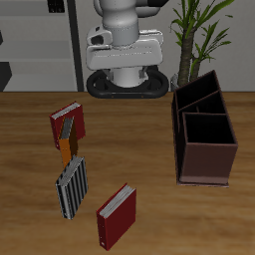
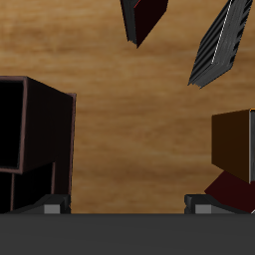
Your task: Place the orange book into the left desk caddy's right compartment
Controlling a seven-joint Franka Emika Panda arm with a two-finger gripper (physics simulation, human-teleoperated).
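Orange book (image 1: 67, 146): thin, flat slab on woodgrain table (image 1: 149, 189).

White, rounded robot arm (image 1: 125, 40) with grey joint bands; black oval base (image 1: 126, 84).

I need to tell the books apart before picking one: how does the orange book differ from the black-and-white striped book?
The orange book is plain orange; the striped book bears black-and-white stripes. The orange book looks slimmer and shows less, partly tucked against a dark red book; the striped book shows a broad cover. The orange book lies farther back, the striped book nearer the table's front edge. Both sit on the wooden table, apart from the caddy.
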